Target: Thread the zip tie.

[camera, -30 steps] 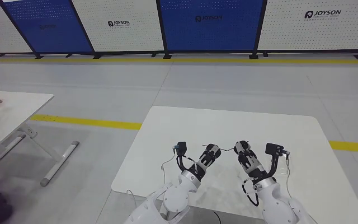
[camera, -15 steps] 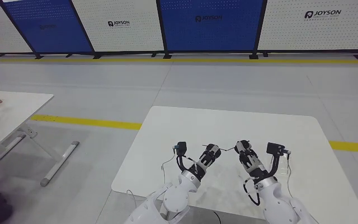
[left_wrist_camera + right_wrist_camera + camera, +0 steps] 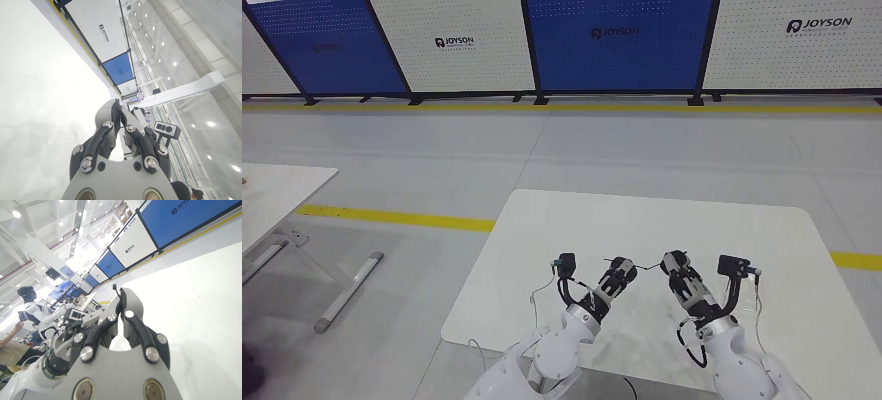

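1. The left pincer [image 3: 622, 267] and the right pincer [image 3: 672, 263] face each other tip to tip over the near half of a white table [image 3: 642, 215]. They are close but not touching. The black zip tie [image 3: 647, 267] runs as a thin line across the gap from one set of fingertips to the other.
2. In its own wrist view, the right pincer [image 3: 120, 293] has its fingers drawn almost fully together, with the ribbed pads pinching the strap. The tie's square head [image 3: 114, 286] sticks out just past the fingertips, on the side toward the left arm.
3. In its own wrist view, the left pincer [image 3: 119, 104] is also closed, its pads meeting at the tips. A thin dark sliver of strap is caught between them, hard to separate from the black pads. From above, the tie's far end sticks out on the left side of these fingertips.
4. Both pincers hang above bare tabletop, with the tie strung between them. How far the strap clears the surface cannot be told.
5. Beyond the pincers, past the table's far edge, stands a row of blue and white partition panels [image 3: 622, 45]. A yellow floor line [image 3: 392, 218] and a second table [image 3: 272, 190] lie well off to the left pincer's side.
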Motion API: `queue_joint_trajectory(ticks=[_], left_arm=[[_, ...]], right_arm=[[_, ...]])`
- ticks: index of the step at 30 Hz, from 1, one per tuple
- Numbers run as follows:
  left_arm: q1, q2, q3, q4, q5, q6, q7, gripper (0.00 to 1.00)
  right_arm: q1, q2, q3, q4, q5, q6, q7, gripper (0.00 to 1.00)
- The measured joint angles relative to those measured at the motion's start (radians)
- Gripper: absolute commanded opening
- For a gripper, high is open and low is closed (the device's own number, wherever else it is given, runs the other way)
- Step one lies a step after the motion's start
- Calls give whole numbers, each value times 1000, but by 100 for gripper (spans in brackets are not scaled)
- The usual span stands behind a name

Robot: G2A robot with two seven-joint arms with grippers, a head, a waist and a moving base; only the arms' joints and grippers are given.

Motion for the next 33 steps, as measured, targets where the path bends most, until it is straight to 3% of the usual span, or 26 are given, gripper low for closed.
queue_joint_trajectory(ticks=[33], left_arm=[[0,0,0,0,0,0,0,0]], right_arm=[[-2,-10,-10,2,-29,5,-21,0]])
